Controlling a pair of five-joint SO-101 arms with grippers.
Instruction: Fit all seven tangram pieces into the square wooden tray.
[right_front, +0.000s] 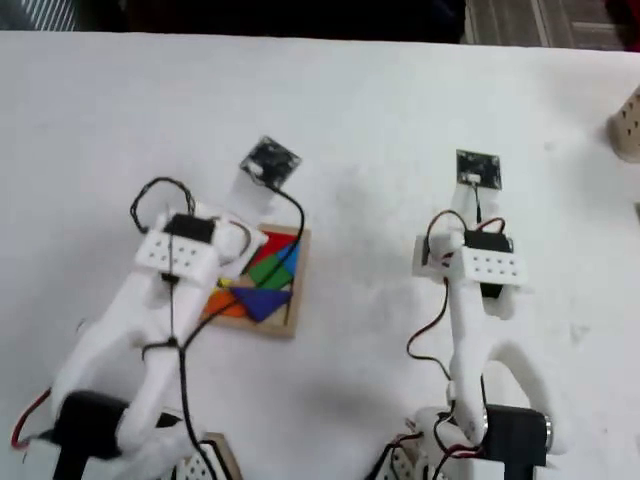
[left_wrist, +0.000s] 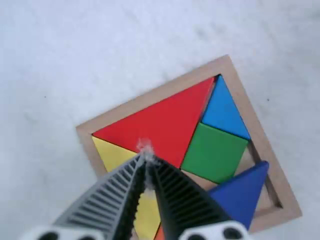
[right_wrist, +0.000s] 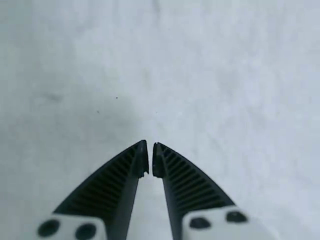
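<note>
Tray (left_wrist: 152, 93) lies left of centre on the table (right_front: 380, 120), dark blue triangle (left_wrist: 242, 192) askew over its near rim, seemingly unseated. Left gripper (left_wrist: 146, 159), pressed together, hovers above the red triangle (left_wrist: 160, 120); a skewed nudge could jam or flip the dark blue triangle. Right gripper (right_wrist: 150, 157), likewise closed, hangs at right.

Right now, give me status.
Left pincer shut above square wooden tray. Right pincer shut over white table. Dark blue triangle looks unseated.

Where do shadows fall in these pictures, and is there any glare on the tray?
High view: the table is evenly bright, with faint, soft shadows. Left wrist view: no glare on the tray or its red piece. Right wrist view: a dim shadow on the table ahead of the right gripper.
</note>
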